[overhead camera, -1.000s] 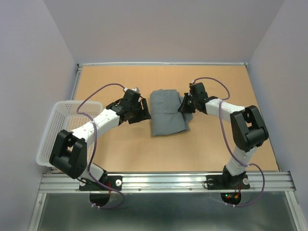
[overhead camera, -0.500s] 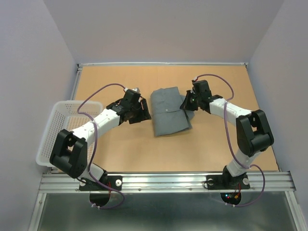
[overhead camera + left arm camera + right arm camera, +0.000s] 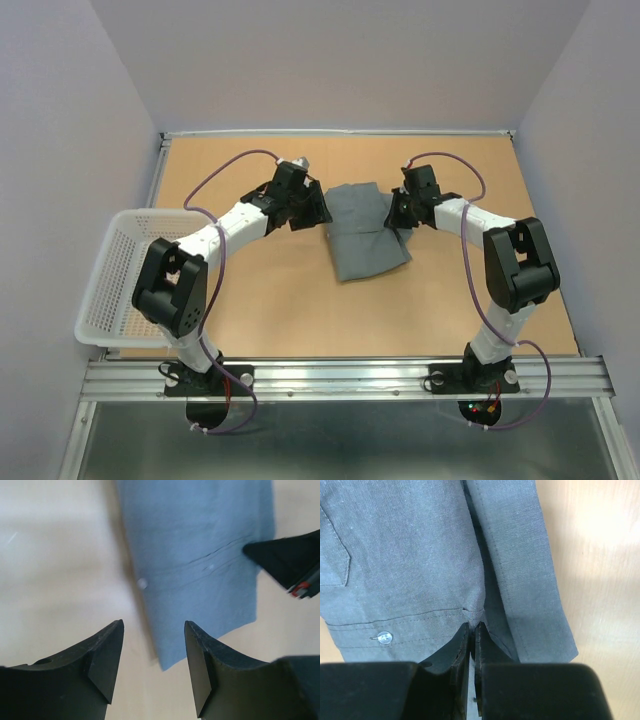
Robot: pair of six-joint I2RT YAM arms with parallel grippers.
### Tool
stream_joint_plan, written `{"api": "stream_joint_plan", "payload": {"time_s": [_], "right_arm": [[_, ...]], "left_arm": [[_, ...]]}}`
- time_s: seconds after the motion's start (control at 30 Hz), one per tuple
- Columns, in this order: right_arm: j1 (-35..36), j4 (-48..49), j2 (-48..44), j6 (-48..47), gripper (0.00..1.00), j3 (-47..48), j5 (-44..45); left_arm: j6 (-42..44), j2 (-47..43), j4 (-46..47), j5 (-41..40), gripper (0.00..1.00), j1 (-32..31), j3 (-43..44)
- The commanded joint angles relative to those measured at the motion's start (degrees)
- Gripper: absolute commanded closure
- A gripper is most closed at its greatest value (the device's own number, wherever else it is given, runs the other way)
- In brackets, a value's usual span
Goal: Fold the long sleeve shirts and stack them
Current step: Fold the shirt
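Shirt [image 3: 366, 230] lies folded mid-surface [image 3: 300, 310], btwn the two arms. Left fingers [image 3: 102, 665] sit just beside its left edge, w/ a gap btwn them and nothing in it. Right fingers [image 3: 461, 647] are at its right edge, pinched on a fold. Basket [image 3: 120, 270] at far left, partly past the surface's edge, well apart from shirt.

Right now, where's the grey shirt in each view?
Top external: grey shirt lies folded near the centre of the picture.
Left wrist: grey shirt fills the upper centre and right.
Right wrist: grey shirt covers the left and centre.
Shared landmark: right gripper pinching the shirt's edge, seen at right in the left wrist view and bottom centre in its own.
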Motion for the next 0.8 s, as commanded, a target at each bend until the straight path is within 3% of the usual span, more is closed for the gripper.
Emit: {"api": "stream_joint_plan", "payload": {"time_s": [0.0,0.27,0.43,0.53,0.77], "right_arm": [[-0.27,-0.47,0.95,-3.68,0.99,4.88,2.90],[-0.27,-1.79,1.48,-6.23,0.99,7.43,2.73],[-0.27,-2.76,2.44,-6.77,0.99,9.01,3.17],[-0.27,-3.37,2.62,-7.55,0.99,10.24,4.39],[-0.27,-4.25,2.18,-9.49,0.99,13.49,7.38]], "left_arm": [[0.92,3.27,6.70,3.84,0.38,0.33,5.72],[2.68,13.55,13.03,3.68,0.44,1.56,17.06],[3.38,21.36,17.77,8.59,0.47,2.53,23.21],[2.86,24.88,20.15,11.41,0.48,2.53,23.66],[-0.47,29.02,21.65,8.07,0.53,5.07,20.76]]}}
